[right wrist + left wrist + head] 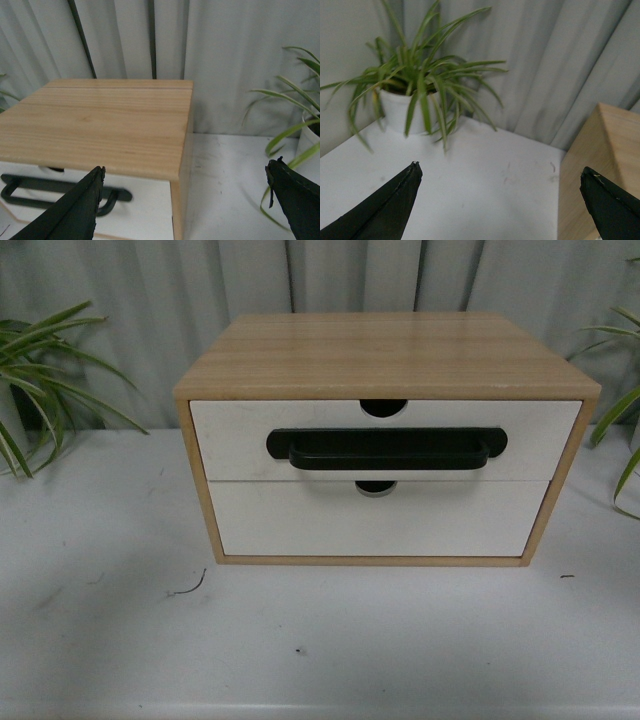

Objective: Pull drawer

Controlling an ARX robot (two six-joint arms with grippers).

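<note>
The drawer (240,435) is the upper one in a small wooden cabinet (390,352) on the white table; its white front carries a long black bar handle (386,448) and a half-round notch in the top edge. It sits flush and closed. Neither gripper shows in the front view. My right gripper (185,172) is open, hovering above the cabinet's right front corner, with the handle (30,187) and drawer front (145,202) below one finger. Over bare table to the left of the cabinet's side (590,165), my left gripper (501,170) is open. Both grippers hold nothing.
A plain white lower drawer front (380,520) without a handle sits under the drawer. A potted plant (415,85) stands at the table's back left, another plant (300,120) at the right. Grey curtains (150,300) hang behind.
</note>
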